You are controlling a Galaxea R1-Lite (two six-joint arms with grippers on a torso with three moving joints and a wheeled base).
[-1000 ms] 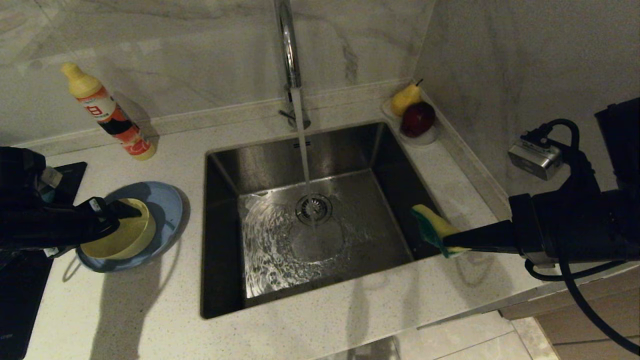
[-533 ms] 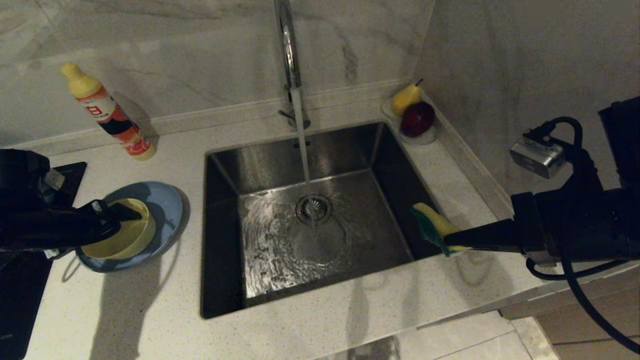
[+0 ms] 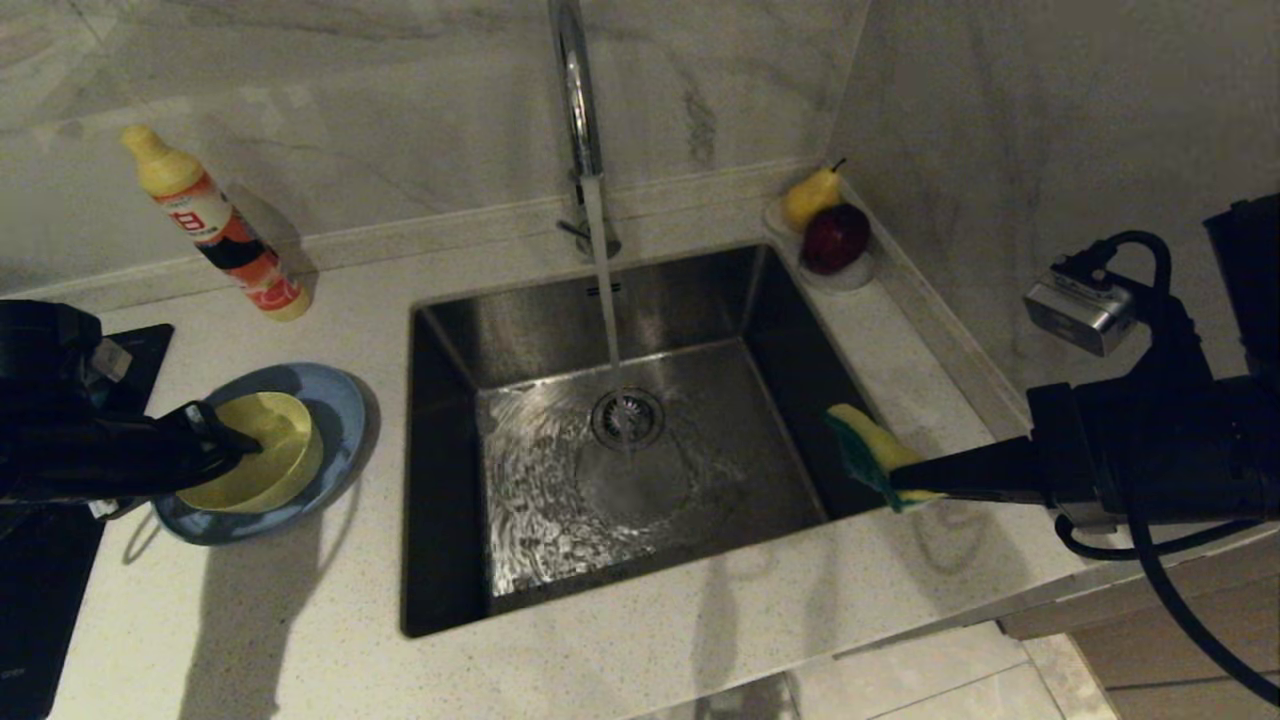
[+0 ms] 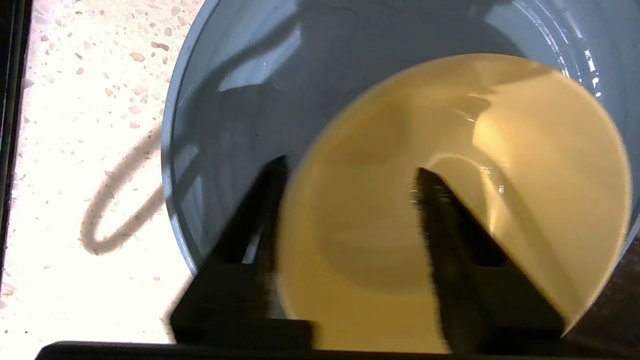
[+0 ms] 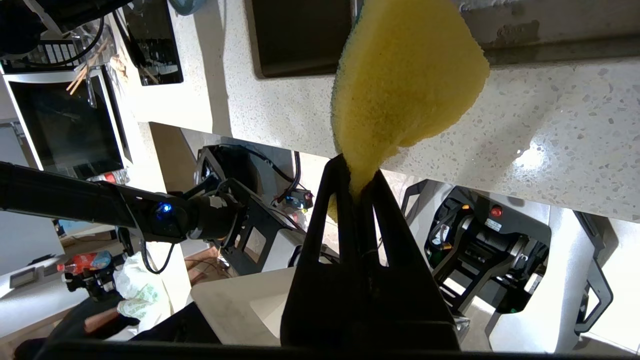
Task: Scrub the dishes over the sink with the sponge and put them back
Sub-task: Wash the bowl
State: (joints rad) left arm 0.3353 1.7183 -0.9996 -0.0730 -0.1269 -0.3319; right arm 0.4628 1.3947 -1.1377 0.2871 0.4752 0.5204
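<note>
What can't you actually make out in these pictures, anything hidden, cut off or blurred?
- Teal-blue bowl: in no view.
- Left tool: the left wrist view blurs the fingers astride the yellow bowl rim, so contact is unclear; in the head view the arm covers the near rim.
- Light-blue plate: partly under the bowl; cut off in the left wrist view.
- Sponge: its green face is turned away in the right wrist view; the right tool hides its pinched end.
- Tap: top cut off in the head view.
</note>
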